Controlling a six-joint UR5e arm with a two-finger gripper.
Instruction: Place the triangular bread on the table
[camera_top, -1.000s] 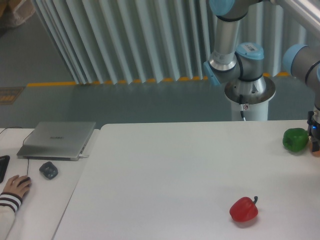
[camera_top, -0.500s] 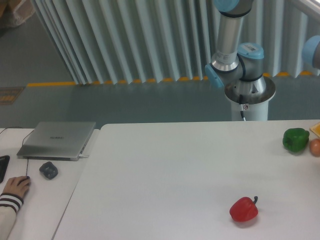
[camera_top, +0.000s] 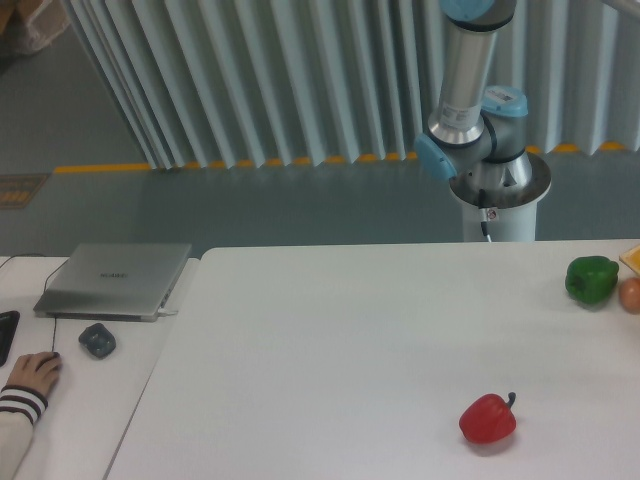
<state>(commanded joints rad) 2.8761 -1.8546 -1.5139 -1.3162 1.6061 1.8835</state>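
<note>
Your gripper was out of frame, its state untellable; the triangular bread (camera_top: 633, 258) was cropped at the table's (camera_top: 330, 340) right edge.

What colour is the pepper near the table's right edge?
Green; the bell pepper shows plainly in the fixed camera view.

Only an orange corner of the bread (camera_top: 633, 259) shows at the white table's (camera_top: 330, 340) three-o'clock edge.

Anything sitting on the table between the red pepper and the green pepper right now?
No. In the camera view, the stretch of table between the red pepper and the green pepper is bare white surface.
</note>
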